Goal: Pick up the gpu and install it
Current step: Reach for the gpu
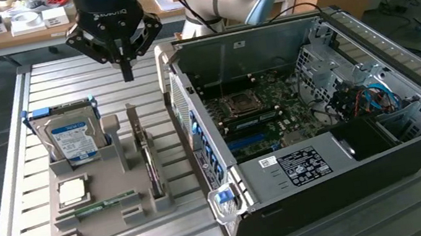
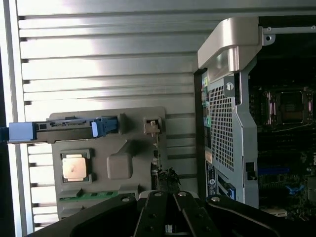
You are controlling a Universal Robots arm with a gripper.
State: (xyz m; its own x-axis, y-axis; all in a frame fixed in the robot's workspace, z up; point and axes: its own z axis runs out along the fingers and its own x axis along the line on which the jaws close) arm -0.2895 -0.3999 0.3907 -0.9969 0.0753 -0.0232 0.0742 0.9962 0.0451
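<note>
The gpu (image 1: 149,164) stands on its edge in a slot of the grey parts holder (image 1: 101,225), on the exterior view's left of the open computer case (image 1: 322,139). My gripper (image 1: 127,74) hangs above the far end of the holder, shut, with nothing between its fingers. It is well above the card and apart from it. In the wrist view the gpu (image 2: 163,178) appears edge-on as a thin dark strip just beyond my shut gripper (image 2: 167,210). The motherboard (image 1: 263,107) lies exposed inside the case.
The holder also carries a hard drive (image 1: 71,139) with blue rails, a processor (image 1: 71,192) and a green memory stick (image 1: 106,203). The case's perforated rear wall (image 2: 222,128) rises close beside the gpu. Everything rests on a ribbed metal table (image 1: 71,76).
</note>
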